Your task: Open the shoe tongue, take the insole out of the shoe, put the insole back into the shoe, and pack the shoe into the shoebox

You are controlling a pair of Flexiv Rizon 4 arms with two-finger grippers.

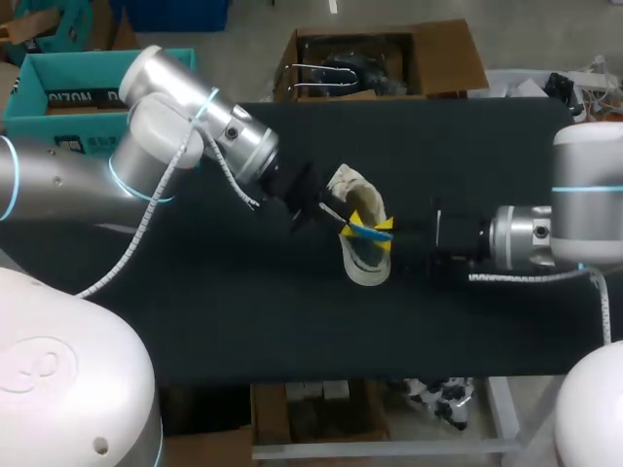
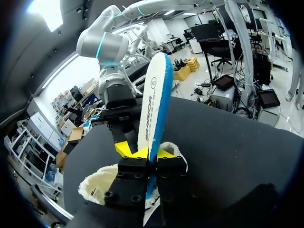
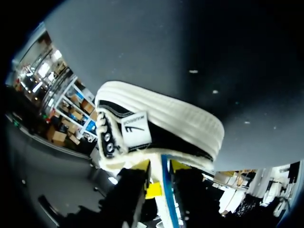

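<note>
At the middle of the table the shoe holds only the lower end of the insole; the rest stands up out of its mouth. The left gripper is clamped on the insole just above the shoe. The right gripper sits at the shoe's opening; whether it grips I cannot tell. This is probably the insole step, and the next move needs the shoe held steady. I see no shoebox on the table.
</note>
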